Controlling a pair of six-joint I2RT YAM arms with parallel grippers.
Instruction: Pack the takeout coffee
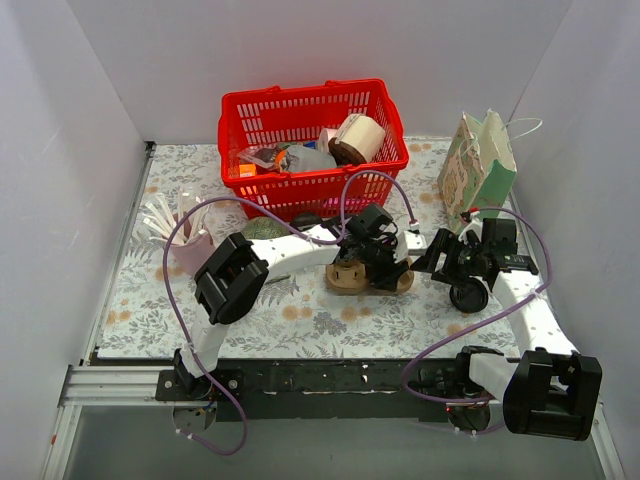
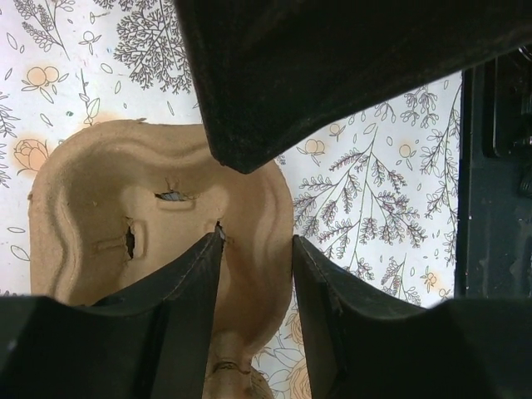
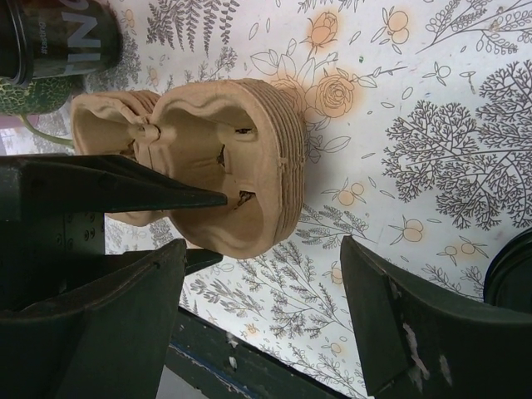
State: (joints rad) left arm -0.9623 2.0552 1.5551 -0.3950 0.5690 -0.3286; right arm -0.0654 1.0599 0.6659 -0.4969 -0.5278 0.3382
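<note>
**Nearest.** The right gripper [image 3: 264,249] hangs low over the floral-patterned counter [image 3: 432,125], just beside the stack. Its jaws are spread wide with nothing between them. A black round object [image 1: 469,296] lies close by it on the right; whether it is a lid or a cup cannot be told.

**Centre.** The stack of brown moulded-pulp cup carriers [image 3: 208,116] sits flat on the counter between the two arms. The left gripper [image 2: 253,274] is on it, with one finger inside a cup well and the other outside the wall. The jaws are closed on the rim of the stack. Whether they pinch one carrier or several cannot be told.

**Further back.** A dark cup with pale lettering [image 3: 58,37] stands beyond the stack. Behind it are a red plastic basket [image 1: 290,190] holding assorted goods and, at far right, a pale green paper bag with white handles [image 1: 482,165], upright.

**Step in hand, as judged.** A carrier is being taken from the stack, so packing is at an early stage. No cup is seated in a carrier and nothing appears bagged.

**Next move, as judged.** A slow, straight lift should peel off the top carrier. The free right gripper is placed to pin the remainder down, because nested pulp carriers tend to rise together.
</note>
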